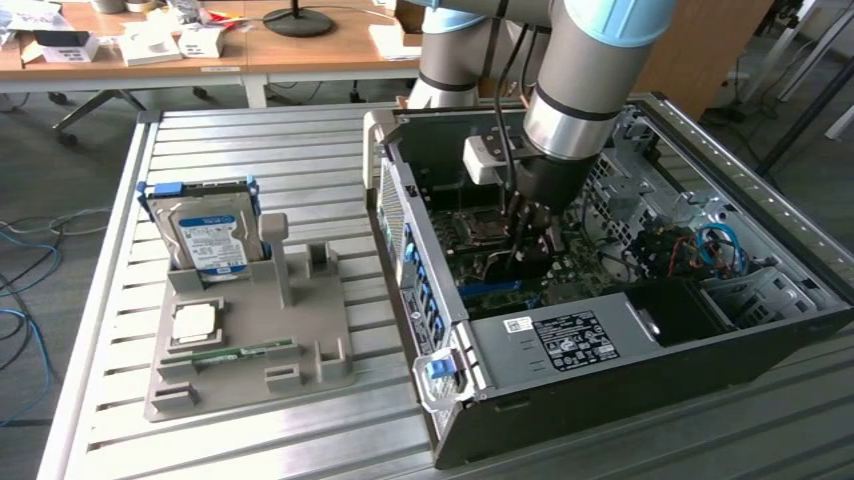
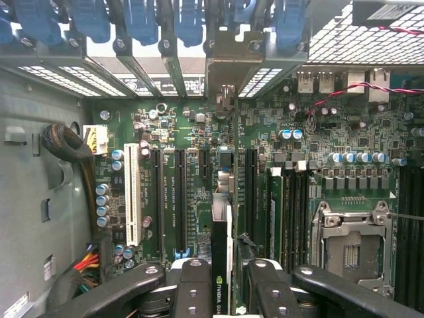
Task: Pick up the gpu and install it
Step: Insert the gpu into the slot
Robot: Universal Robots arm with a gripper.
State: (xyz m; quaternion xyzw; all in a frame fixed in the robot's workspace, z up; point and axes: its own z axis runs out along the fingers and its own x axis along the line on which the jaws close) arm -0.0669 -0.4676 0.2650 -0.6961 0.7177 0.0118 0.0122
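Note:
My gripper reaches down into the open computer case from above. It is shut on the gpu, a thin dark card. In the wrist view the gpu appears edge-on, running from between the two black fingers toward the rear slot openings. Its metal bracket stands against the back panel among the blue slot clips. The card stands upright over the motherboard, in line with the long black expansion slots. Whether its edge sits in a slot is hidden.
A grey fixture at the exterior view's left holds a hard drive, a processor chip and a green memory stick. Inside the case are the empty processor socket, cable bundles and the power supply.

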